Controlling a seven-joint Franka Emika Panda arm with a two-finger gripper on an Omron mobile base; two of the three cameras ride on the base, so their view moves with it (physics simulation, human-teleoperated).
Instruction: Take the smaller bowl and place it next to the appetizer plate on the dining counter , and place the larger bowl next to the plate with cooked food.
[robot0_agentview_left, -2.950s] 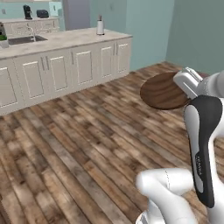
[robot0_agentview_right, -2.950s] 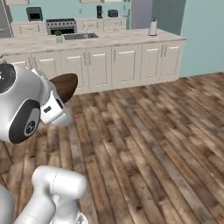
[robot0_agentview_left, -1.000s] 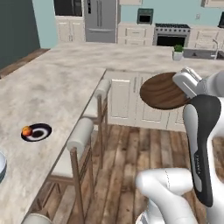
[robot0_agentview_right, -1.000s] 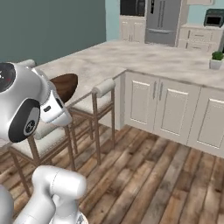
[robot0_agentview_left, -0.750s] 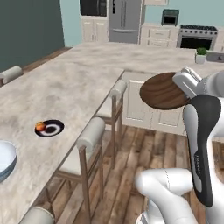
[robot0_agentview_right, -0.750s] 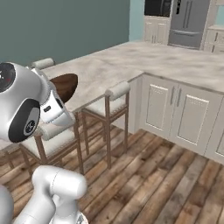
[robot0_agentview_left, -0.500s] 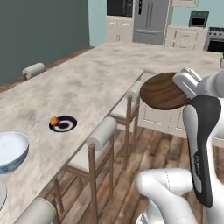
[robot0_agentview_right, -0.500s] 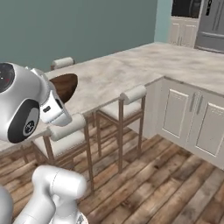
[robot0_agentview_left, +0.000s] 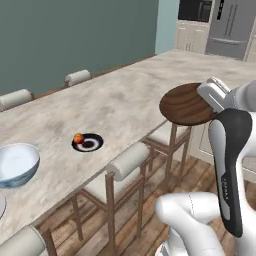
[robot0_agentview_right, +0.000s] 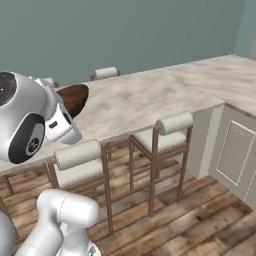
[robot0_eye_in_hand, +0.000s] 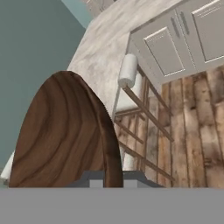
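Observation:
The smaller bowl (robot0_agentview_left: 186, 104), dark brown wood with grain, hangs in the air beside the dining counter (robot0_agentview_left: 125, 100), tilted, with my gripper (robot0_agentview_left: 212, 95) shut on its rim. In the right base view the smaller bowl (robot0_agentview_right: 75, 98) peeks out behind my wrist, and in the hand view it (robot0_eye_in_hand: 61, 135) stands on edge above the gripper (robot0_eye_in_hand: 109, 178). The appetizer plate (robot0_agentview_left: 88, 143), small and dark with an orange morsel, lies on the counter to the left. The larger bowl (robot0_agentview_left: 17, 163), white inside and blue outside, sits further left. A pale sliver of the plate with cooked food (robot0_agentview_left: 1, 206) shows at the frame's left edge.
Pale-cushioned wooden stools (robot0_agentview_left: 131, 161) (robot0_agentview_right: 169, 126) line the near side of the dining counter (robot0_agentview_right: 150, 97), and more stools (robot0_agentview_left: 77, 77) stand on its far side. White cabinets (robot0_agentview_right: 235, 150) close the counter's end. A fridge (robot0_agentview_left: 232, 25) stands at the back. Wooden floor lies below.
The whole picture has shifted as the base turned: the dining counter, appetizer plate and larger bowl have come closer and further into view. The wooden bowl stays gripped in the same pose.

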